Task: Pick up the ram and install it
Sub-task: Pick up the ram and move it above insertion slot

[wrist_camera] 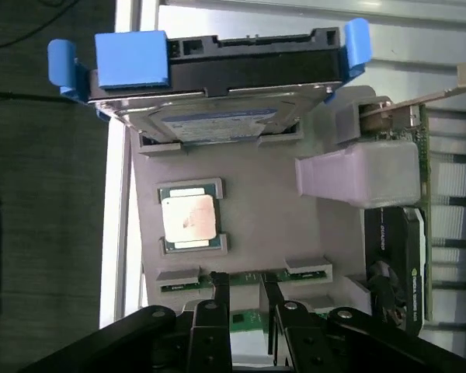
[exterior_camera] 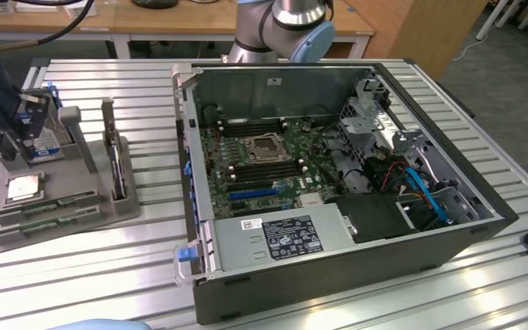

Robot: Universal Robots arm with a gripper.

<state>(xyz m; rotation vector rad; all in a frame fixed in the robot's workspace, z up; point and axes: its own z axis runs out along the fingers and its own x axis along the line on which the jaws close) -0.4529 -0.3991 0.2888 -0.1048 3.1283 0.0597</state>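
Reaching down over the grey moulded parts holder (wrist_camera: 256,202) at the exterior view's left end of the slatted metal counter (exterior_camera: 108,82), with the black two-fingered pincer (wrist_camera: 244,277) pointing straight at it. Standing partly apart and gripping nothing, fingertips straddling the middle of a long thin green circuit-board ram stick (wrist_camera: 299,277) standing on its long edge in its slot. Framing a second green ram stick (wrist_camera: 247,320) between the fingers. Resting nearby on the same holder: a square silver CPU chip (wrist_camera: 189,216), a blue-railed hard drive (wrist_camera: 217,116) and an upright expansion card (exterior_camera: 115,165). Sitting well apart toward the exterior view's right: an open black computer case (exterior_camera: 356,206).
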